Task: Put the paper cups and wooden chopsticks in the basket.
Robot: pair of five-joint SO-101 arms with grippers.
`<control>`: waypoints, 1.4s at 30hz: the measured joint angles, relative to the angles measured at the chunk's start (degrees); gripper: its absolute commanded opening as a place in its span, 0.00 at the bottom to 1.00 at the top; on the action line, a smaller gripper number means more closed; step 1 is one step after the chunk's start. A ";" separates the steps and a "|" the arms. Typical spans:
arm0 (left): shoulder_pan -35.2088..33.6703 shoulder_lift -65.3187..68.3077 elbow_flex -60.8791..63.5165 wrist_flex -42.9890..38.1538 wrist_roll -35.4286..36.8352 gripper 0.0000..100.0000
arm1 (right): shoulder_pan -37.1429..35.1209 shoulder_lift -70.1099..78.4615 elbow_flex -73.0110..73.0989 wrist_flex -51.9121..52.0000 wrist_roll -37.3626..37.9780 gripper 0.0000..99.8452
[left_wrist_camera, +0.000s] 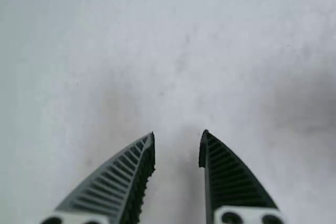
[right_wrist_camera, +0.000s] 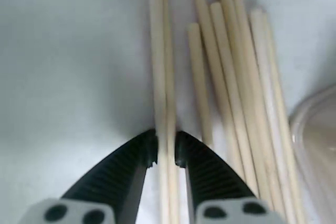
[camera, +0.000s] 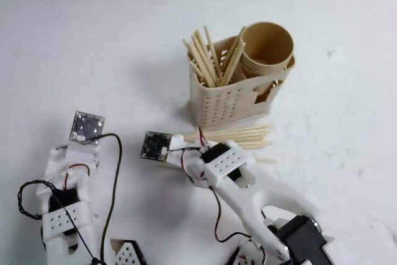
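A cream perforated basket (camera: 232, 105) stands at mid-table with stacked paper cups (camera: 268, 46) and several wooden chopsticks (camera: 212, 60) upright inside. More chopsticks (camera: 245, 133) lie flat on the table just in front of it. The right arm (camera: 226, 164) hangs over their near ends. In the right wrist view my right gripper (right_wrist_camera: 166, 148) is shut on a pair of chopsticks (right_wrist_camera: 160, 66), with several others (right_wrist_camera: 236, 77) lying alongside. My left gripper (left_wrist_camera: 177, 148) is open over bare white table, nothing between its fingers.
The left arm (camera: 68, 178) sits at the front left, away from the basket. A pale rounded edge of the basket (right_wrist_camera: 317, 145) lies beside the loose chopsticks. Black cables (camera: 115, 178) trail between the arms. The white table (camera: 93, 54) stretches wide at the left.
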 measured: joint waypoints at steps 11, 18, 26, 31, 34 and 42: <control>0.00 0.00 0.00 0.00 0.00 0.15 | -0.18 -23.74 0.26 10.11 -5.19 0.02; 0.00 0.00 0.00 0.00 0.00 0.15 | 2.29 -41.58 -9.58 16.97 -9.85 0.02; 0.00 0.00 0.00 0.00 0.00 0.15 | 8.35 -37.63 -33.32 11.43 -20.13 0.02; 0.00 0.00 0.00 0.00 0.00 0.15 | 10.11 -30.59 -41.32 -3.87 -26.11 0.02; 0.00 0.00 0.00 0.00 0.00 0.15 | 10.20 -25.49 -43.52 -13.98 -27.25 0.02; 0.00 0.00 0.00 0.00 0.00 0.15 | 10.73 -15.65 -44.66 -21.63 -27.87 0.02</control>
